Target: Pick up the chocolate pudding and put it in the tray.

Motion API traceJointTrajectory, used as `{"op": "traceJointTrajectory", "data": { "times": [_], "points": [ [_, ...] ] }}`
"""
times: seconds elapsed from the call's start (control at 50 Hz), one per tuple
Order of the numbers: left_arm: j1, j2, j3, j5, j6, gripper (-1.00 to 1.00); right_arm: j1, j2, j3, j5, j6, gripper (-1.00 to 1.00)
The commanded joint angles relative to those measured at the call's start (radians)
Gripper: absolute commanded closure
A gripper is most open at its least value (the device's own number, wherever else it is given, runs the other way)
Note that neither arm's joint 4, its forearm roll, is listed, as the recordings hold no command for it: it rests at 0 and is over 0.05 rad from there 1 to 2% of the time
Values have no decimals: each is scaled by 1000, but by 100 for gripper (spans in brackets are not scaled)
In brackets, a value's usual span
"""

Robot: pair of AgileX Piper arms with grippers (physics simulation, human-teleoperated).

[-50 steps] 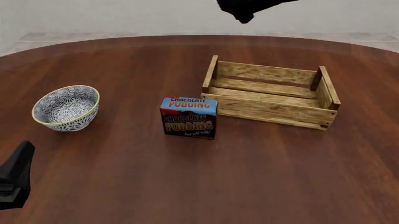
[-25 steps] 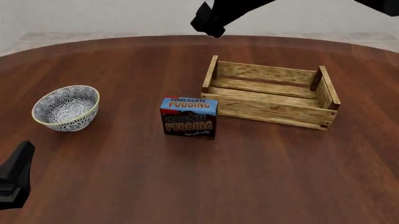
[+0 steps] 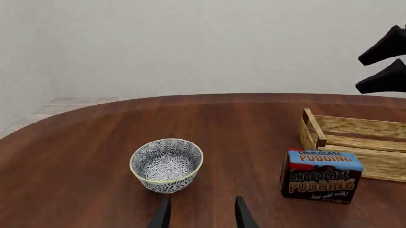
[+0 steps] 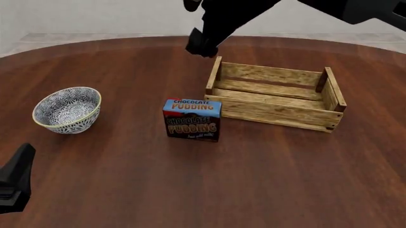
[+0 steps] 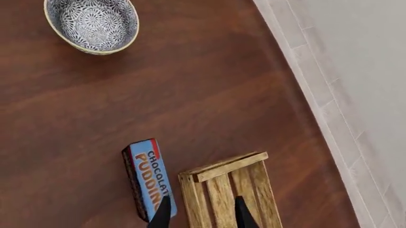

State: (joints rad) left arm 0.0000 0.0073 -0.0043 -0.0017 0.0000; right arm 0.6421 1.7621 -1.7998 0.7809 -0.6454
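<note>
The chocolate pudding (image 4: pixel 192 119) carton stands upright on the table, just in front of the tray's near-left corner; it also shows in the left wrist view (image 3: pixel 320 175) and the right wrist view (image 5: pixel 147 178). The tray (image 4: pixel 276 114) is a light-wood slatted crate with nothing in it. My right gripper (image 4: pixel 197 35) hangs open in the air above the tray's far-left corner, well above and behind the pudding, its fingers (image 5: pixel 163 213) apart and holding nothing. My left gripper (image 4: pixel 16 183) rests at the near-left table edge, open (image 3: pixel 201 199) and holding nothing.
A white-and-blue patterned bowl (image 4: pixel 66 109) sits on the left side of the round dark-wood table (image 4: pixel 203 190), beyond my left gripper and well to the left of the pudding. A pale floor and wall lie beyond the table's far edge.
The right arm has swung down and to the left from the top of the front view, toward the tray's far-left corner. The left gripper, pudding, tray and bowl have not moved.
</note>
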Motion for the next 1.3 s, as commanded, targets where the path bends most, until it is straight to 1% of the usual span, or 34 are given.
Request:
{"op": "traceJointTrajectory", "data": {
  "times": [0.02,0.1,0.14,0.2,0.22,0.26,0.28,0.38,0.46,0.52,0.54,0.96,1.02,1.1,1.12,1.18,1.3],
  "points": [
    [0,0,0,0,0,-100,8,25,-2,38,-45,-100],
    [0,0,0,0,0,-100,9,29,0,50,-60,-100],
    [0,0,0,0,0,-100,6,29,17,50,-84,-100],
    [0,0,0,0,0,-100,10,31,4,62,-79,-100],
    [0,0,0,0,0,-100,19,22,17,64,-84,-100],
    [0,0,0,0,0,-100,10,35,2,73,-92,-100],
    [0,0,0,0,0,-100,13,28,23,70,-109,-100],
    [0,0,0,0,0,-100,0,48,-4,83,-120,-100],
    [0,0,0,0,0,-100,-3,49,7,84,-141,-100],
    [0,0,0,0,0,-100,0,46,12,83,-146,-100],
    [0,0,0,0,0,-100,-8,52,20,85,-164,-100],
    [0,0,0,0,0,-100,14,91,10,107,-201,-100],
    [0,0,0,0,0,-100,11,97,14,111,-216,-100],
    [0,0,0,0,0,-100,14,101,15,113,-219,-100],
    [0,0,0,0,0,-100,8,105,21,110,-231,-100],
    [0,0,0,0,0,-100,6,110,35,107,-239,-100],
    [0,0,0,0,0,-100,0,125,31,107,-247,-100]
  ]
}}
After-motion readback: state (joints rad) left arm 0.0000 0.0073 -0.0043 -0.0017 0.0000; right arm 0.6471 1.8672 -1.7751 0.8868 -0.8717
